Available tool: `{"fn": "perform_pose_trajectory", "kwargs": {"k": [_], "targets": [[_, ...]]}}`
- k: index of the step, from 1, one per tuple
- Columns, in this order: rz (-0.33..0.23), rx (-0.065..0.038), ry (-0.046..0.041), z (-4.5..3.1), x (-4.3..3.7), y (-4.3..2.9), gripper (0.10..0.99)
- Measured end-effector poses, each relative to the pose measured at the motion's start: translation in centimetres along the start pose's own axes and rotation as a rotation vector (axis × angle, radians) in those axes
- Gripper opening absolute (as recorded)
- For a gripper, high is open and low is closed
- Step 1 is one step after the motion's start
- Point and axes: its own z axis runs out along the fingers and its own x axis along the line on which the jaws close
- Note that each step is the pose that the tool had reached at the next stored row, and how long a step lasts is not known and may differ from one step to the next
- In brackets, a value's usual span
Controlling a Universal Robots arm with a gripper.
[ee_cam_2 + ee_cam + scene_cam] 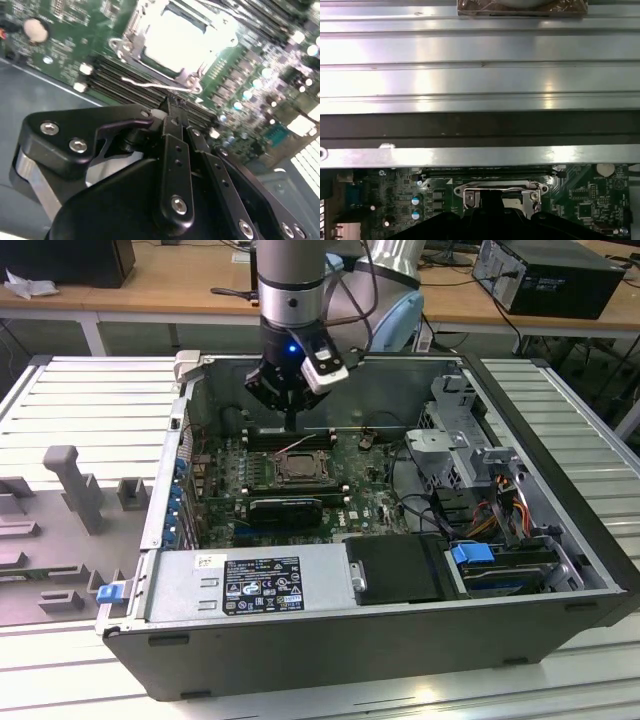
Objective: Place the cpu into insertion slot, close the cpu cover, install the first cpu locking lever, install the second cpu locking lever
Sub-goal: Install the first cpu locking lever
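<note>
The insertion slot (pixel 300 468) stands open from above; memory slots (pixel 315 439) crowd its far side, a black block (pixel 285 510) its near side, a drive cage (pixel 452 435) well to the exterior view's right.

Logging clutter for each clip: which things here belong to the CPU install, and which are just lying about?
Part of the job: gripper, cpu, cpu cover, insertion slot, wire locking lever.

Lying about: memory slots, power supply, blue drive latch, grey fixtures on the exterior view's left.
</note>
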Motion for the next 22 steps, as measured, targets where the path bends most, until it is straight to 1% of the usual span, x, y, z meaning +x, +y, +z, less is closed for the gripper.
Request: {"fn": "perform_pose_trajectory", "kwargs": {"k": [1,2,3,5,7,11,15,22], "targets": [[-0.006,-0.017,0.0005,0.01,-0.29,0.00,0.106],[-0.007,-0.025,0.0005,0.09,-0.36,0.01,0.106],[-0.007,-0.026,0.0006,0.28,-0.38,-0.01,0.106],[-0.007,-0.026,0.0032,0.90,-0.38,-0.07,0.106],[-0.008,-0.026,0.0038,1.49,-0.61,-0.08,0.106],[-0.010,-0.027,0.0039,2.07,-1.15,-0.10,0.106],[-0.012,-0.028,0.0040,2.99,-1.58,0.07,0.106],[-0.018,-0.028,0.0043,3.75,-2.32,0.39,0.106]]}}
